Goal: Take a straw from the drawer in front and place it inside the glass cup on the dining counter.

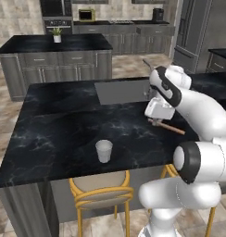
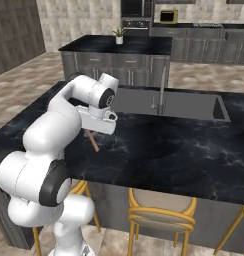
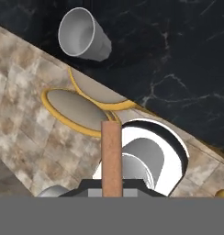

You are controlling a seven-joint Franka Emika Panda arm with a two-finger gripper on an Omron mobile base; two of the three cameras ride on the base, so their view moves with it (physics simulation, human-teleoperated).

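Hand view: the two-finger gripper (image 3: 112, 195) clenches the thin orange-brown straw (image 3: 112, 158), which runs straight out ahead of it. The small translucent whitish glass cup (image 3: 81, 34) stands upright on the black marble dining counter (image 3: 178, 55), well ahead and apart.

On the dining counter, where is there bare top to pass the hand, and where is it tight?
The dining counter is bare between the glass cup and the sink, and left of the cup. It is tight to the right, where the hand holds the straw high over the top, clear of the faucet.
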